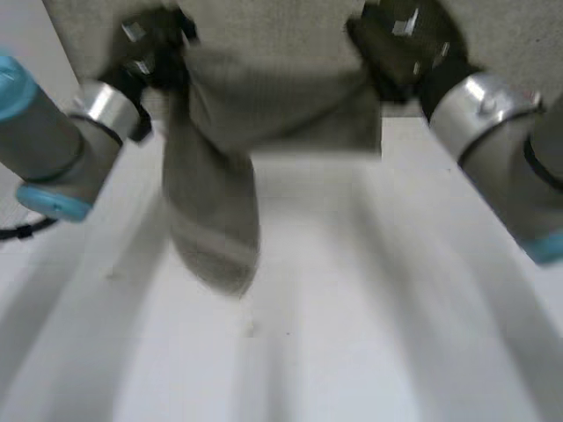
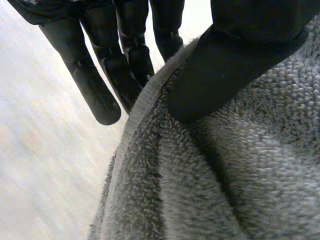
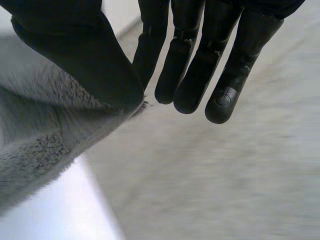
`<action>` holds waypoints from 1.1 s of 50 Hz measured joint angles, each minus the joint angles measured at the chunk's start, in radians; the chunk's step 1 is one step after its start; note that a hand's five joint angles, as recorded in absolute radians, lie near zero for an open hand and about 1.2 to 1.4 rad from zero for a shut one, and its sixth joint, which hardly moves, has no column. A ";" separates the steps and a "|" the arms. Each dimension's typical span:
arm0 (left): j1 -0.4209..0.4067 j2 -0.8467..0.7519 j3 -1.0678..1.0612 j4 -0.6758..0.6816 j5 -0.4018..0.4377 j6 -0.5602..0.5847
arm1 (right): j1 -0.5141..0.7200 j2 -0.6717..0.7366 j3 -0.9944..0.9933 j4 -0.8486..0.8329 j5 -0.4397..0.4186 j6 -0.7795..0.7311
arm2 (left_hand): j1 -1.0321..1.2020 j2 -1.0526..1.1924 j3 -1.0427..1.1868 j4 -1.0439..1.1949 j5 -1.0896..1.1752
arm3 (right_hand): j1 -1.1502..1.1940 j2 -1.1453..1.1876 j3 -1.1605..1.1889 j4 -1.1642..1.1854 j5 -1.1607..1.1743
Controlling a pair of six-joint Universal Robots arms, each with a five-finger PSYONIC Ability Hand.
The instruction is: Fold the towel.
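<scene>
Now your left hand and right hand each pinch a far towel corner, thumb against fingers. The towel sags limp above the desk: soft, light, best gripped at its corners.

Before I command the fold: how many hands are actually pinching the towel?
2. The left hand pinches the towel near one top corner; the right hand pinches its edge near the other. It hangs between them over the table.
</scene>
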 measured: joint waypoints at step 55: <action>-0.021 0.318 -0.631 -0.227 -0.126 0.355 | -0.114 0.080 0.391 0.099 -0.008 -0.023 | -0.614 -0.680 -0.688 -0.689 -0.655 | 0.000 0.000 0.000 0.000 0.001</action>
